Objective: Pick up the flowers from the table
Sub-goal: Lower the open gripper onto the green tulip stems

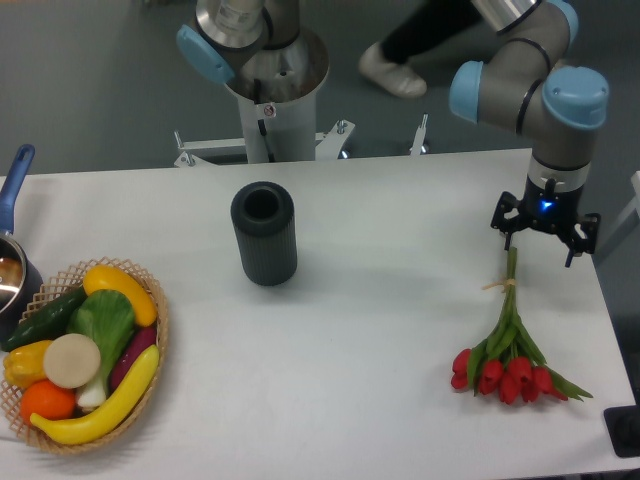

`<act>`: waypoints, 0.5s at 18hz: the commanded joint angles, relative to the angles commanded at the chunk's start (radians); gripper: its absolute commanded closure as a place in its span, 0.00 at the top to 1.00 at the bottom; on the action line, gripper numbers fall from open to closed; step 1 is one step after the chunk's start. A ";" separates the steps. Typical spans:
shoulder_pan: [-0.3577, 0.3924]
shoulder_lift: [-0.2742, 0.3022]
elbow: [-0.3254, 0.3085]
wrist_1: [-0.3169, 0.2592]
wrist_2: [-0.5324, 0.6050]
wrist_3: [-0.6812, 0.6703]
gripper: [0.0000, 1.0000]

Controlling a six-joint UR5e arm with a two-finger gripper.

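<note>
White bench [380, 330] carries the flowers [505, 345] lying flat near its right edge; the hand [541, 238] hovers over the stem ends, fingers apart.

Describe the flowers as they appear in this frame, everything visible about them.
The flowers are a small bunch of red tulips with long green stems and leaves, tied near the stem ends with a pale band. They lie flat on the white table near its right edge, blooms toward the camera, stems pointing away toward the tool. The tool hovers just beyond the stem tips, fingers spread, not gripping them. Nothing else touches the bunch.
</note>
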 joint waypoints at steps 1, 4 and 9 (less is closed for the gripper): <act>-0.008 -0.011 0.003 0.000 0.000 -0.018 1.00; -0.031 -0.040 0.006 0.002 -0.002 -0.078 1.00; -0.057 -0.077 0.017 0.037 -0.002 -0.094 1.00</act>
